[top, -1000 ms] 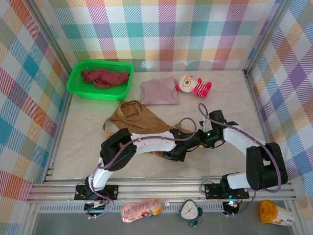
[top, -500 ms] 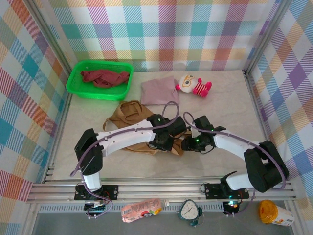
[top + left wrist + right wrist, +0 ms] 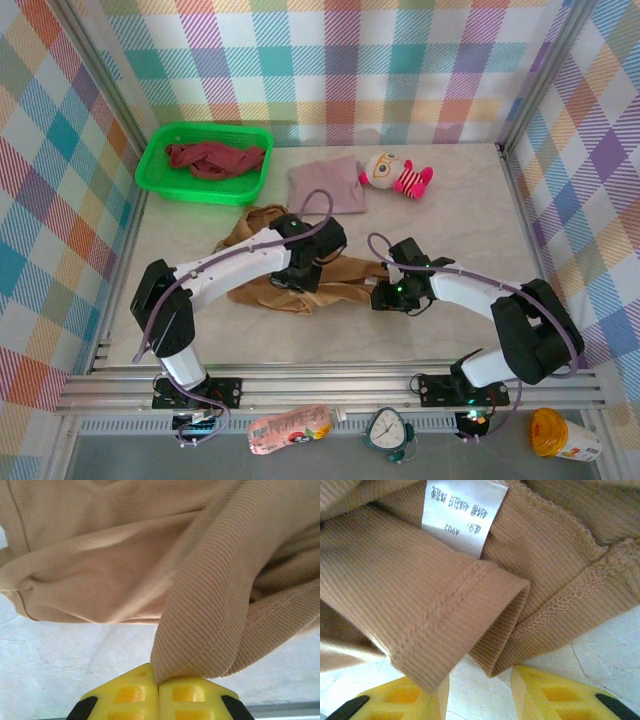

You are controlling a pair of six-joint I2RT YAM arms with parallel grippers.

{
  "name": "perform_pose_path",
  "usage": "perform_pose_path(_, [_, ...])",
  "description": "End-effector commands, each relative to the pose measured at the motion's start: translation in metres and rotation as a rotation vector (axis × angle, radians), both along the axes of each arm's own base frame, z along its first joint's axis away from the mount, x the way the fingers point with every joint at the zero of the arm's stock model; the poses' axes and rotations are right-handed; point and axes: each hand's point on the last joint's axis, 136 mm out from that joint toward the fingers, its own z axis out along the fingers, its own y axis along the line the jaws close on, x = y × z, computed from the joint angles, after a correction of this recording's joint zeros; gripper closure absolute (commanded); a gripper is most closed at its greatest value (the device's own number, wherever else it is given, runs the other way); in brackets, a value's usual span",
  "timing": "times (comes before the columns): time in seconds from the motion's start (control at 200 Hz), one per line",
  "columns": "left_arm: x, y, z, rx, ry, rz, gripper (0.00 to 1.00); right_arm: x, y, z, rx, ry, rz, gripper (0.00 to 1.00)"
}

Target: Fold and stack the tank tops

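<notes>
**One folded, one crumpled, one bunched**

Tan-brown top [image 3: 345, 275]: ribbed, crumpled mid-table, partly doubled over, white label [image 3: 460, 515] showing. Mauve-pink top [image 3: 327, 188]: folded flat, farther back. Maroon-red top [image 3: 213, 158]: bunched inside green basket [image 3: 160, 180], back left.

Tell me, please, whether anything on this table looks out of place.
The striped plush toy lies at the far side beside the folded mauve tank top; it is no garment, so it looks stray.
</notes>
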Motion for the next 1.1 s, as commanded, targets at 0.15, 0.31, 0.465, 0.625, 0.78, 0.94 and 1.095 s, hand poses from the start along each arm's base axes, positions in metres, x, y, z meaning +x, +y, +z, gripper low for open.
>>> perform_pose_path(0.15, [0.052, -0.004, -0.032, -0.024, -0.013, -0.026, 0.93, 0.016, -0.009, -0.009, -0.105, -0.02, 0.004, 0.61])
perform_pose_path(0.31, [0.07, -0.005, -0.049, 0.012, 0.002, 0.012, 0.74, 0.03, -0.009, -0.004, -0.141, -0.055, 0.015, 0.62])
perform_pose_path(0.465, [0.088, 0.008, -0.03, 0.092, -0.079, 0.098, 0.53, 0.037, -0.014, 0.003, -0.177, -0.089, 0.016, 0.64])
perform_pose_path(0.625, [0.082, 0.007, -0.001, 0.005, -0.12, 0.213, 0.43, 0.049, -0.015, 0.012, -0.2, -0.107, 0.009, 0.69])
perform_pose_path(0.78, [0.062, -0.006, 0.004, -0.131, -0.101, 0.301, 0.41, 0.056, -0.016, 0.007, -0.206, -0.078, -0.003, 0.75])
perform_pose_path(0.94, [0.042, -0.025, -0.005, -0.139, -0.097, 0.308, 0.42, 0.065, -0.023, 0.01, -0.202, -0.086, -0.031, 0.83])
perform_pose_path(1.095, [0.041, -0.033, -0.029, -0.108, -0.094, 0.286, 0.47, 0.067, -0.025, 0.014, -0.194, -0.09, -0.044, 0.91])
